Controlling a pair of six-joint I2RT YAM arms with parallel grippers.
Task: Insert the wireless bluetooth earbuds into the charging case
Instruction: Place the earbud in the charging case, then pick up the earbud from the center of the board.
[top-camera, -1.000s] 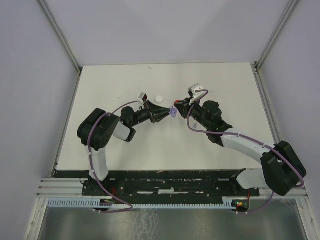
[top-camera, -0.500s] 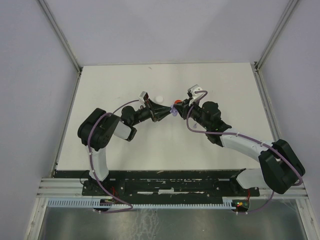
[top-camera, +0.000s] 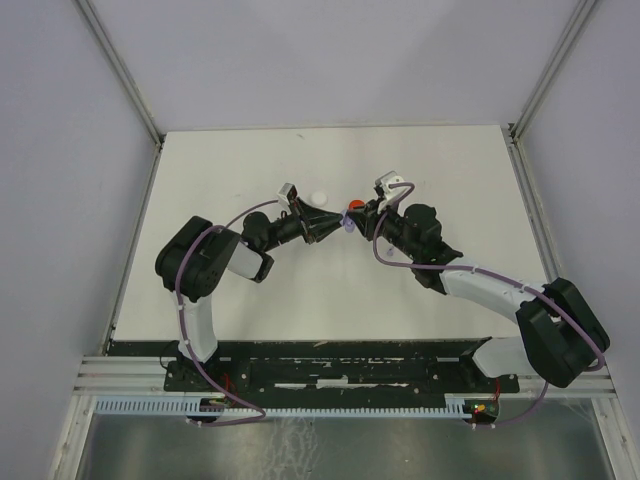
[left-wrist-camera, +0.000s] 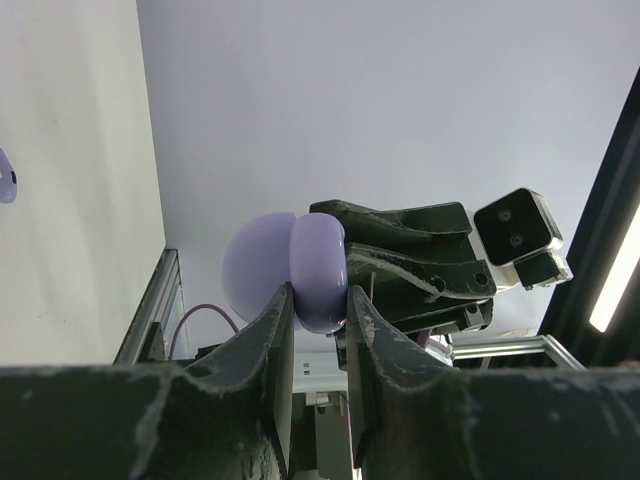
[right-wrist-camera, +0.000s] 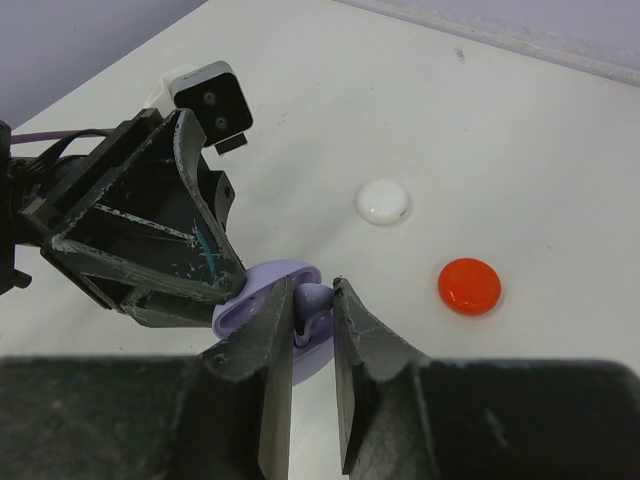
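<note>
Clamping a glossy, rounded lilac case (left-wrist-camera: 298, 262) is the left end effector (left-wrist-camera: 318, 300). The right end effector (right-wrist-camera: 312, 292) pinches a smooth lilac earbud (right-wrist-camera: 316, 297).

The right arm has swung a little toward the left one over the last second, elbow and wrist sliding over together. That has uncovered more of the red disc (top-camera: 352, 207), which sat partly hidden behind the right gripper (top-camera: 353, 219) and now shows just past its far side (bright as a button). The left gripper (top-camera: 335, 226) has nudged up slightly, bringing its clamped pale purple case (top-camera: 345, 224) closer to the pale purple earbud (right-wrist-camera: 314, 296) pinched by the right gripper.
</note>
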